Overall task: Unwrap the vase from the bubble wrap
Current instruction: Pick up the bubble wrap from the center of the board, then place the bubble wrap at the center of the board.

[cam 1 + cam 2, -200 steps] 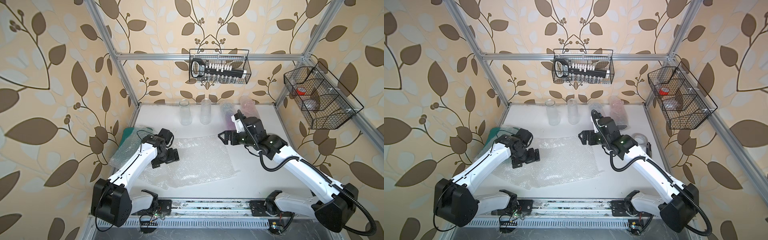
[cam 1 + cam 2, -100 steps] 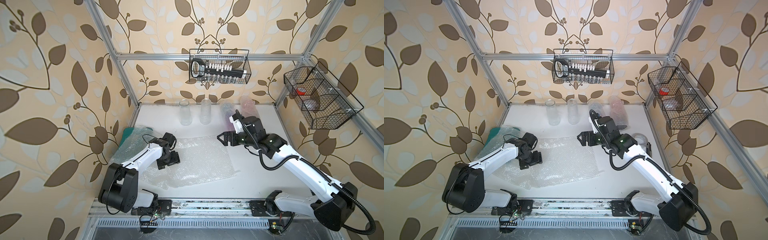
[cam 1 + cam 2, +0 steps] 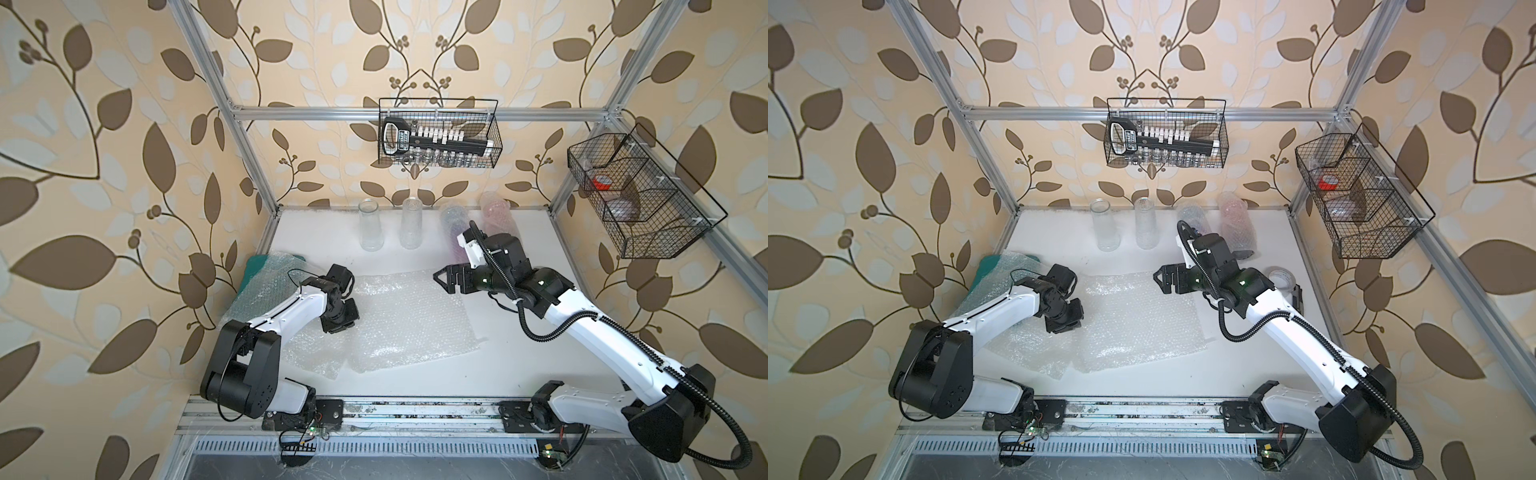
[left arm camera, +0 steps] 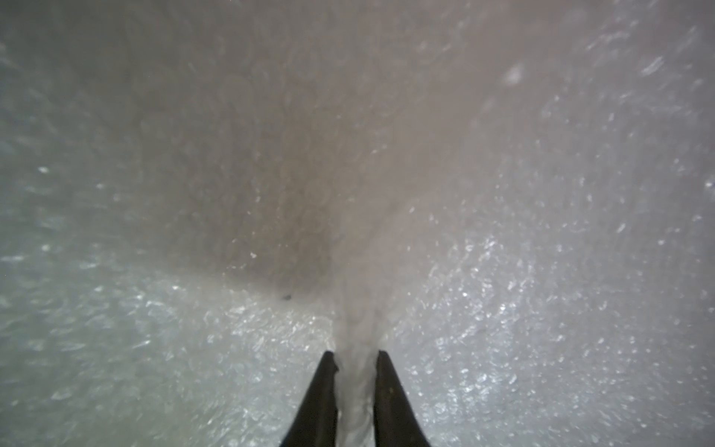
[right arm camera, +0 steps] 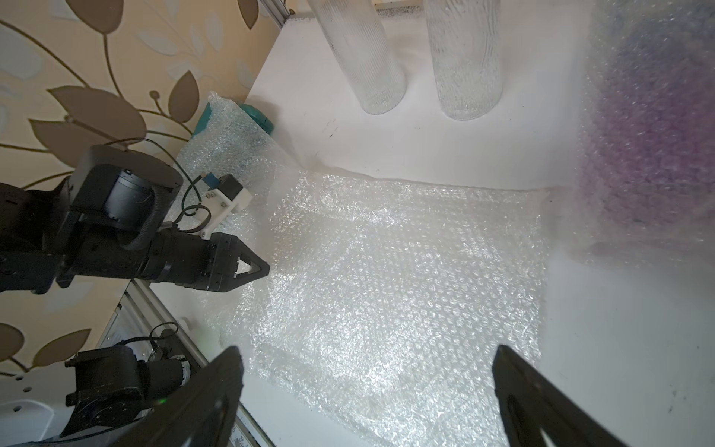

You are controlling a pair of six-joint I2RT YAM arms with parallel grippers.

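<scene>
Looking like a robotics lab cell: sitting boxed in by an aluminium frame (image 3: 316,111) and leaf-print wallpaper (image 3: 104,166), hanging 2 wire baskets (image 3: 436,99) (image 3: 665,237) at upper centre and upper right, carrying 2 robot arms (image 3: 291,309) (image 3: 602,332) on a rail (image 3: 415,409) along the bottom.

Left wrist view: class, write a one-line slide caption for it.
Left end effector shut on a pinched ridge of bubble wrap that fills the frame.
</scene>
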